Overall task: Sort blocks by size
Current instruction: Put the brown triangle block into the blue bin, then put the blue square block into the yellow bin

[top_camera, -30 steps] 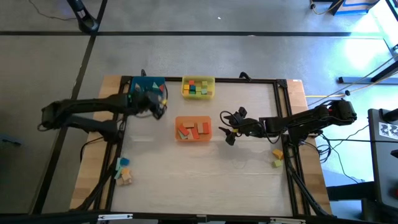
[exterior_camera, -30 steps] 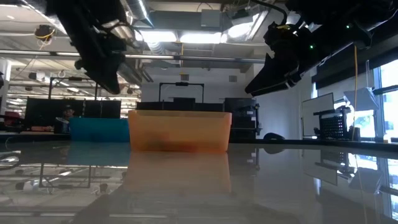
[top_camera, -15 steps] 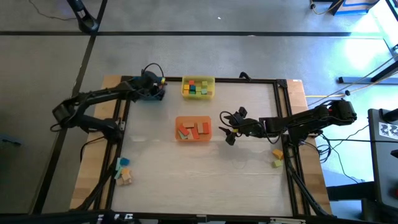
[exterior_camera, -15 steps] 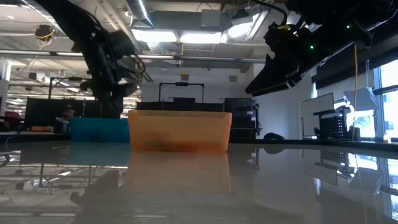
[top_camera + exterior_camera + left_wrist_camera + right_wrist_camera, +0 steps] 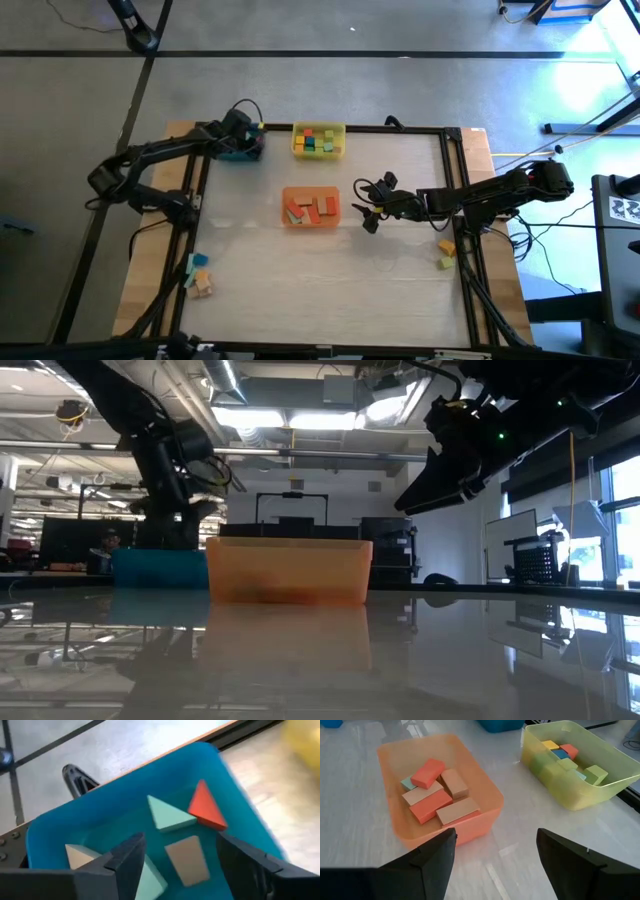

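Blocks, blue tray (image 5: 235, 837): a red wedge (image 5: 206, 809), a pale green wedge (image 5: 169, 815), a plain wood slab (image 5: 187, 859) and a cream piece (image 5: 80, 855) lie loose on its floor, centre of my left wrist view. The wood slab sits between my finger tips and under them, touched by neither.

Blocks, orange tray (image 5: 485, 785): red and plain wood bricks (image 5: 435, 790), centre left of my right wrist view.

Blocks, yellow tray (image 5: 580, 795): small cubes (image 5: 560, 752) in yellow, blue, red and green, upper right of the same view.

Blocks, unsorted: a small cluster (image 5: 198, 273) at lower left of the high view, another (image 5: 446, 253) right of centre, both on the white table just inside the frame.

My left gripper (image 5: 175, 870): over the blue tray at upper left of the high view, jaws spread wide, holding nothing that I can see.

My right gripper (image 5: 366, 208): hanging just right of the orange tray, jaws wide, empty, waiting.

Step in hand, by my judgement: a drop into the blue tray. To finish well I should lift straight up, jaws kept apart, so the fingers clear the tray wall and do not drag the wedges. The leftover piles look the likely next call.
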Controlling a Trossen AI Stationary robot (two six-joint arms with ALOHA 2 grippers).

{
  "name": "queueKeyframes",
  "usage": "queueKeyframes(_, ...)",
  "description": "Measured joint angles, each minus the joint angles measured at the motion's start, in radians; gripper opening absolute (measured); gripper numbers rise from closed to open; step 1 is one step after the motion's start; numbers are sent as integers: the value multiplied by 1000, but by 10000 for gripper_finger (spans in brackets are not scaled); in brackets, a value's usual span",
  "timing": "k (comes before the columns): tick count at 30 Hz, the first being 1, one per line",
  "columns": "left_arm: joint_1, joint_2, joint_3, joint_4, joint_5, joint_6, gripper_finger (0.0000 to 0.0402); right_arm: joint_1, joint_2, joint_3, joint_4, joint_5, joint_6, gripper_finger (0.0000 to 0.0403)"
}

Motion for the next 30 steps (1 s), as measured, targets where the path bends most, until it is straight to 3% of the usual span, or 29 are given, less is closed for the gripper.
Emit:
queueKeyframes(6, -131, -113, 25, -66, 67, 33, 229, 0, 0, 0, 0, 0, 0, 276)
queueKeyframes(13, -407, -187, 27, -188, 200, 28, 225, 0, 0, 0, 0, 0, 0, 276)
queueKeyframes(19, -679, -174, 27, -372, 203, -136, 225, 0, 0, 0, -3, -3, 0, 276)
queueKeyframes(30, -1085, -174, 27, -605, 228, -648, 224, 0, 0, 0, -9, -27, 0, 276)
